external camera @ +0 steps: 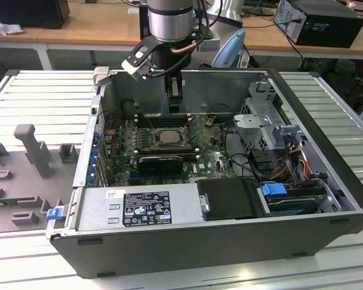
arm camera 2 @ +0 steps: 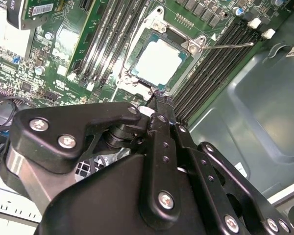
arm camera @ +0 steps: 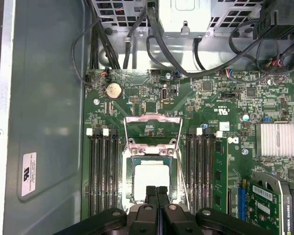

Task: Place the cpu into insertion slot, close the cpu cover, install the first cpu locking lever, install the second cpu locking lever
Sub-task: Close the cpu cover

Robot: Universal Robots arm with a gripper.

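Observation:
The cpu lies flat in the insertion slot, its pale face up; it also shows in the second wrist view and the exterior view. The cpu cover is swung open and rests on the board beyond the socket, its cut-out showing green board. A thin wire locking lever sticks out sideways over the black memory slots. My gripper is shut with nothing between its fingers. It hangs above the socket's near edge, clear of the board.
Long black memory slots flank the socket on both sides. A graphics card sits beside them, and cables run toward the drive cage. The case walls close in around the board.

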